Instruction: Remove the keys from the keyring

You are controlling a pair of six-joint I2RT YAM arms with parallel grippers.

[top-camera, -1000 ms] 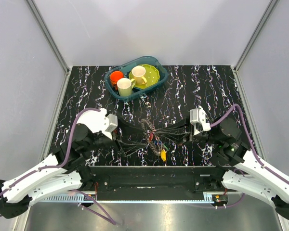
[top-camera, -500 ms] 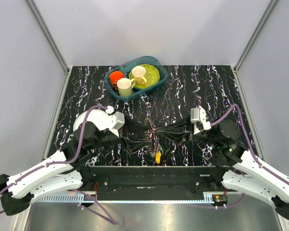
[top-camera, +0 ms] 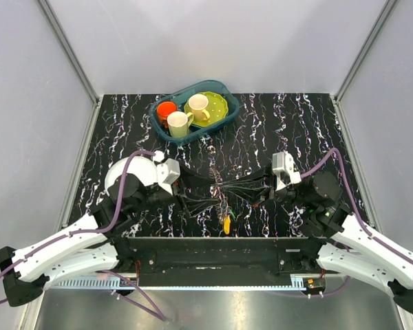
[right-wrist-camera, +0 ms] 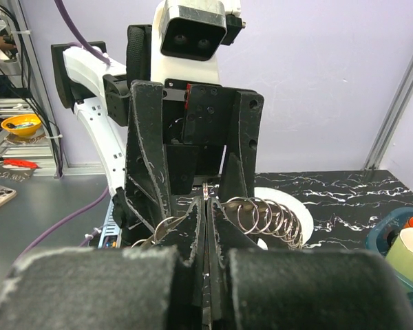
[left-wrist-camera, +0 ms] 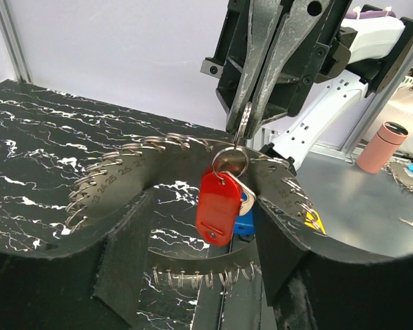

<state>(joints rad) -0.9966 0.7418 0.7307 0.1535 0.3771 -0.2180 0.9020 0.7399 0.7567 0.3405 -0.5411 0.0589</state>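
Observation:
The keyring (top-camera: pixel 217 189) is a black numbered band (left-wrist-camera: pixel 124 175) edged with many small metal rings, held up between both arms at the table's front centre. My left gripper (top-camera: pixel 196 199) has its fingers (left-wrist-camera: pixel 124 268) spread wide against the band and holds it. My right gripper (top-camera: pixel 230 194), seen head-on in the left wrist view (left-wrist-camera: pixel 246 113), is shut on a small ring carrying the keys: a red tag (left-wrist-camera: pixel 219 206), a blue one (left-wrist-camera: pixel 244 221) behind it. A yellow key (top-camera: pixel 226 224) hangs lowest. In the right wrist view my right gripper (right-wrist-camera: pixel 206 213) is closed, with small rings (right-wrist-camera: pixel 261 216) beside it.
A teal tub (top-camera: pixel 224 120) at the back centre holds two cream mugs, an orange cup (top-camera: pixel 166 108) and a green plate. The table's front edge lies just below the hanging keys. A pink cylinder (left-wrist-camera: pixel 382 146) stands off the table behind my right arm.
My left arm has shifted slightly inward and turned a little, keeping the keyring at the front centre. The hanging yellow key has shifted slightly left. My right gripper has stayed shut at the small ring.

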